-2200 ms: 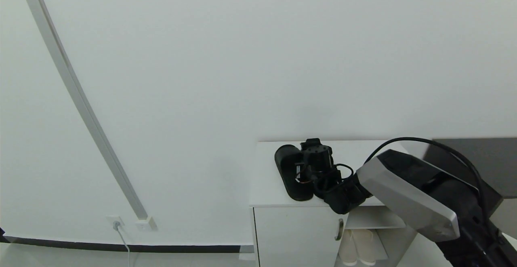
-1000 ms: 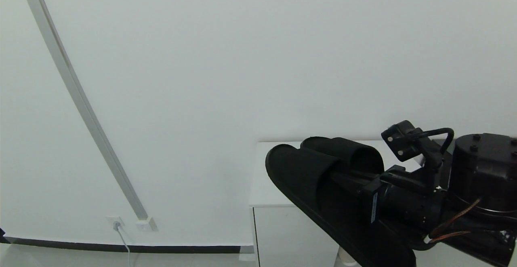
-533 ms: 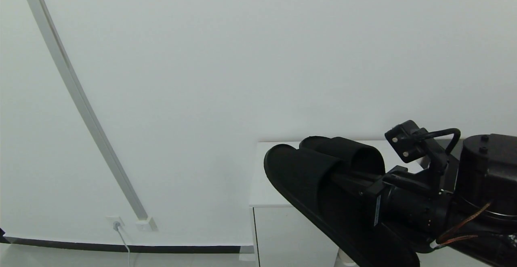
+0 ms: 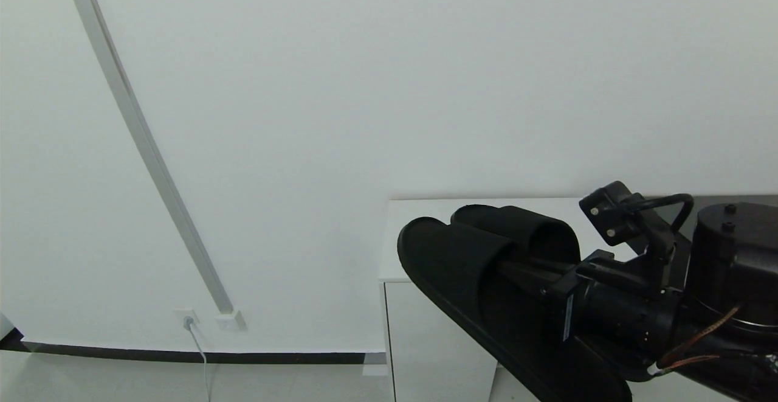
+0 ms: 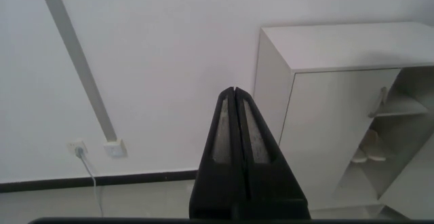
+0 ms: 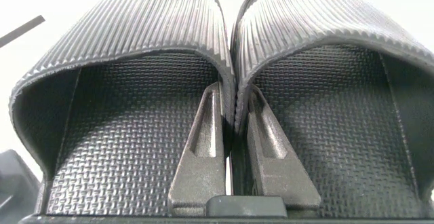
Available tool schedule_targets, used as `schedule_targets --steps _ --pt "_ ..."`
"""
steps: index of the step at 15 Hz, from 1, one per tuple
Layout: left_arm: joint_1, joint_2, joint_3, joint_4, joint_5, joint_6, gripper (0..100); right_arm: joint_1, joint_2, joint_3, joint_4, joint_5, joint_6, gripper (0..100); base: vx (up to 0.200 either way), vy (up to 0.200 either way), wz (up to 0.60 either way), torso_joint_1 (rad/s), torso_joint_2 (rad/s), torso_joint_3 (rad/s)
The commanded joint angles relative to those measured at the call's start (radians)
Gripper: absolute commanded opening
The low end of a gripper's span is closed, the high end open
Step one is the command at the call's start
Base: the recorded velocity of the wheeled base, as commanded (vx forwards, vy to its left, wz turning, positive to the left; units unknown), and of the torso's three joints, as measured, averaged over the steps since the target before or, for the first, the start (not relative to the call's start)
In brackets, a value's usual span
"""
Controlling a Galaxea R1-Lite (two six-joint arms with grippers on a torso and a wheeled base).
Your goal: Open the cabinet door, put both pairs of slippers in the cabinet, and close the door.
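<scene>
Head view: the right claw (image 4: 513,266) is gripping the black slippers (image 4: 468,256) by their adjoining straps and holding the pair in the air before the white cabinet (image 4: 437,329).

Left wrist view: the left claw (image 5: 234,139) is hanging clenched and empty, facing the cabinet. The cabinet's open side is showing shelves (image 5: 400,105) and pale slippers (image 5: 369,155) low inside.

Right wrist view: the right claw's fingers (image 6: 203,149) are pinching the two inner strap walls together.

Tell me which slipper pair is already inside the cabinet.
The white pair, under the cabinet shelf; the black pair is clamped in the right gripper.
</scene>
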Motion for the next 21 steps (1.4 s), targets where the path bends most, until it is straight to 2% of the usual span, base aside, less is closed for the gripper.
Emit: schedule_targets --steps 1,11,21 --pt "0.0 0.0 0.0 0.0 -0.001 0.0 0 0.001 0.006 0.004 0.0 0.001 0.0 0 0.0 0.0 0.0 0.0 0.0 0.0" --pt "0.0 0.0 0.0 0.0 0.001 0.0 0 0.018 0.018 0.014 0.002 -0.003 -0.001 0 0.0 0.0 0.0 0.0 0.0 0.0" --pt "0.0 0.0 0.0 0.0 0.019 -0.001 0 0.018 0.02 0.025 0.002 -0.003 -0.003 0 0.0 -0.2 0.0 0.001 0.0 0.003"
